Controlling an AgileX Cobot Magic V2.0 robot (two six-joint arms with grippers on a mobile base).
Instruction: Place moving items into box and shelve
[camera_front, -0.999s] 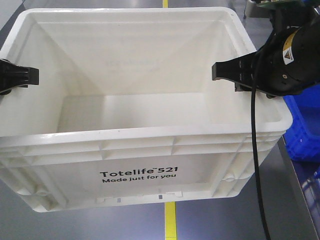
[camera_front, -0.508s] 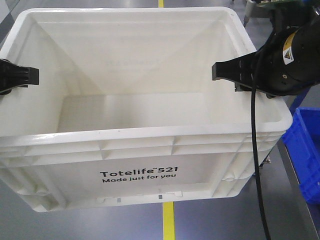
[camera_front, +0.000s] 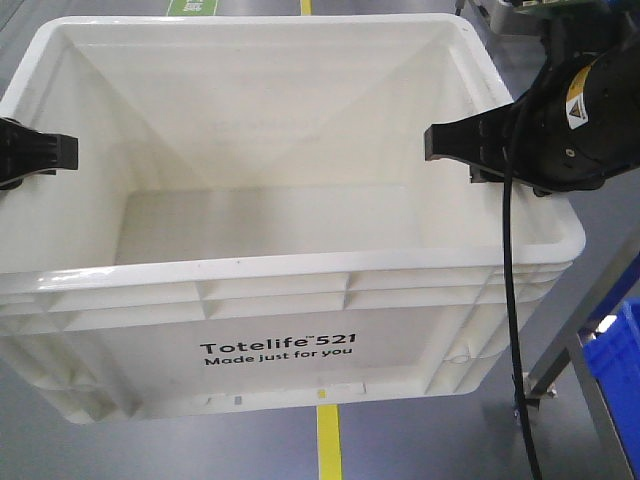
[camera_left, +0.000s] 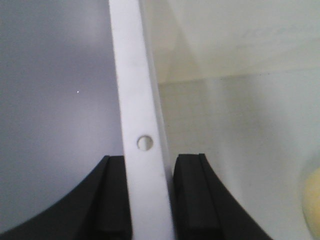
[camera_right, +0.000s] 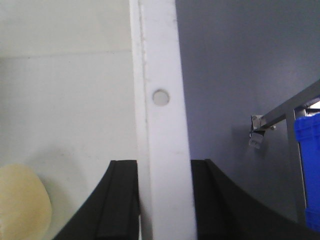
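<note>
- box (camera_front: 250, 268): the white crate fills the front view, opening upward. Near rim runs across mid-frame and the black print faces the camera.
- left gripper (camera_left: 150, 161): clamped on the box's left rim, one black finger inside the wall and one outside, both touching it.
- right gripper (camera_right: 164, 165): the same hold on the right rim, fingers pressed to either face.
- moving item (camera_right: 22, 202): pale yellow and rounded, on the box floor at the lower left of the right wrist view, near the right wall. The yellow sliver at the lower right of the left wrist view is probably the same one.
- Grey floor (camera_right: 240, 75) shows outside both rims.
- metal frame leg (camera_front: 585, 330): slants through the lower right, near the box's right corner but apart from it.
- blue bin (camera_front: 630, 345): at the frame edge, beyond the leg.
</note>
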